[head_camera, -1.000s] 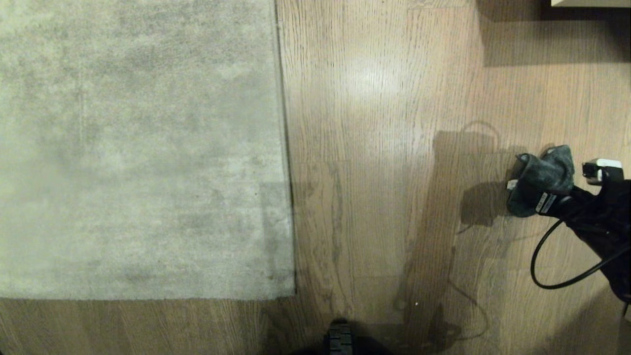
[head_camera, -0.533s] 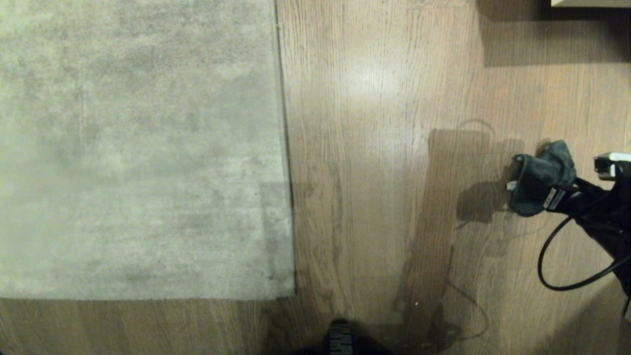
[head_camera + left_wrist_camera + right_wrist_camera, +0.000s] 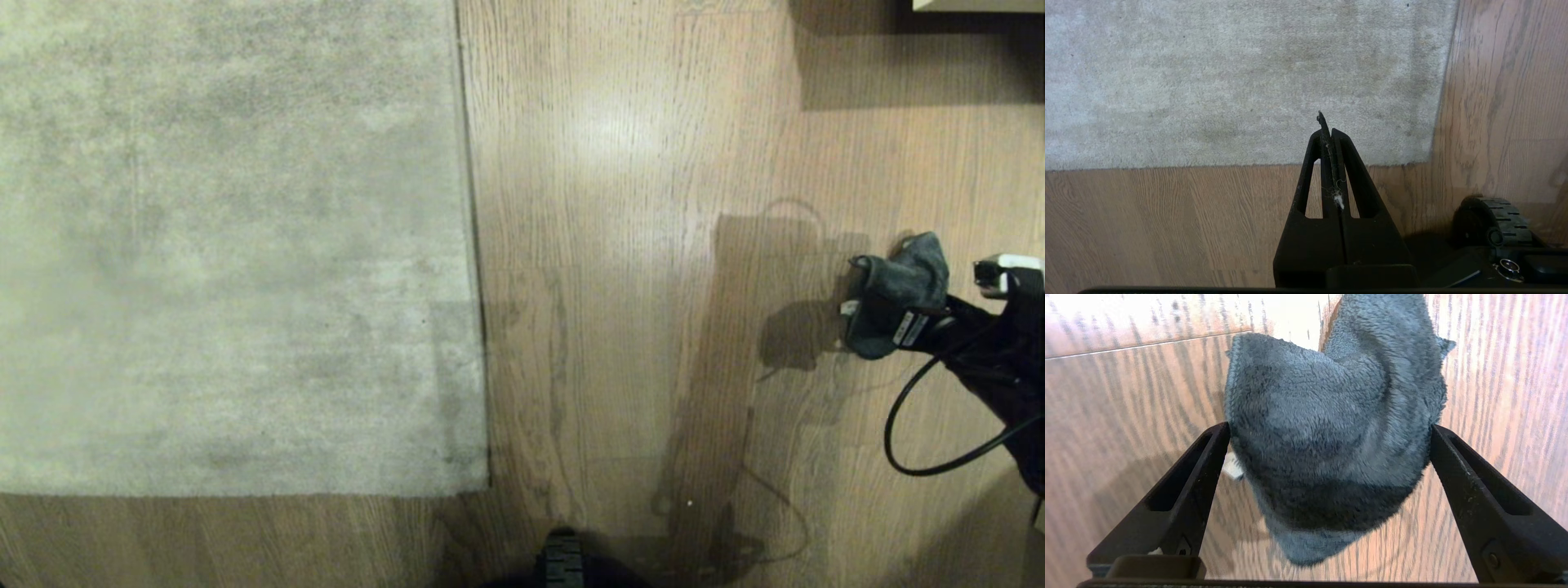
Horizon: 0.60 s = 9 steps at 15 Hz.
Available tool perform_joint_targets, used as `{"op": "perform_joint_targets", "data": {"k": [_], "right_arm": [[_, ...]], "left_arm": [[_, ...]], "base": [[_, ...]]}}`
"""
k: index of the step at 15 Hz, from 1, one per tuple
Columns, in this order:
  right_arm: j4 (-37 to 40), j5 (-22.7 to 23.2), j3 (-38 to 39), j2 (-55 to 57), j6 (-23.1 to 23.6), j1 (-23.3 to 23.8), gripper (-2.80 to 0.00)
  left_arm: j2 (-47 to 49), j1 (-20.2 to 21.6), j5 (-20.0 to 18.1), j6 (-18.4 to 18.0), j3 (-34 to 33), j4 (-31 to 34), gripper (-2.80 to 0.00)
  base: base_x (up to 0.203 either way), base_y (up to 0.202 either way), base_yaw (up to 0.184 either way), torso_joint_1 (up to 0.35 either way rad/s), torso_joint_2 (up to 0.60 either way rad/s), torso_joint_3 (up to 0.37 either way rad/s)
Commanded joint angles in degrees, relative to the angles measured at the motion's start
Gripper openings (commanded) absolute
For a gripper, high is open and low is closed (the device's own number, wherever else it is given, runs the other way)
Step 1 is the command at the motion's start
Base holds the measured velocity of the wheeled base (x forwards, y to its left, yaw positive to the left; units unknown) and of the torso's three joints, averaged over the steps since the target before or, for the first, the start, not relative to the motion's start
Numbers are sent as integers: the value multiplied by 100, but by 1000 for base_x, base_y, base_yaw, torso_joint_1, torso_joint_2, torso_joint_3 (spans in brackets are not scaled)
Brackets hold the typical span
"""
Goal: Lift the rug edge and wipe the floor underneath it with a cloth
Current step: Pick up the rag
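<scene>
Slight shift of right gripper [image 3: 1331, 449] around crumpled (fuzzy grey-teal) cloth [image 3: 1331, 428]

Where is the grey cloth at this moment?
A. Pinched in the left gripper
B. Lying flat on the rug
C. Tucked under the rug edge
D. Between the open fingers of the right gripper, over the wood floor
D. The cloth sits between the spread fingers of the right gripper, over the floor.

Pale furniture edge [image 3: 978, 5] at the far right corner, casting a dark shadow [image 3: 914, 65] below it.
</scene>
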State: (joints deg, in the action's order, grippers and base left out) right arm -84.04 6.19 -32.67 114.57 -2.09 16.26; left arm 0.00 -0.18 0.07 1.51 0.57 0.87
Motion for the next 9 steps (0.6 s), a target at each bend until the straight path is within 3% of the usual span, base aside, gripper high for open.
{"op": "perform_joint_targets", "data": {"k": [1,2,3,9], "right_arm": [[-53,5,-225,285,11,0,0],[-105,5,-294,365,12,0,0],[-243,5,-317,436,7,4,-280],[-411,14,-256,343,-50,18,-280]], "left_arm": [[9,1,1,7,2,-4,-280],[9,1,1,7,-5,1,-280],[9,1,1,7,-2,-3,-280],[9,1,1,1,-4,1,-280]], "base": [[0,0,0,0,0,0],[0,0,0,0,0,0],[0,0,0,0,0,0],[0,0,0,0,0,0]]}}
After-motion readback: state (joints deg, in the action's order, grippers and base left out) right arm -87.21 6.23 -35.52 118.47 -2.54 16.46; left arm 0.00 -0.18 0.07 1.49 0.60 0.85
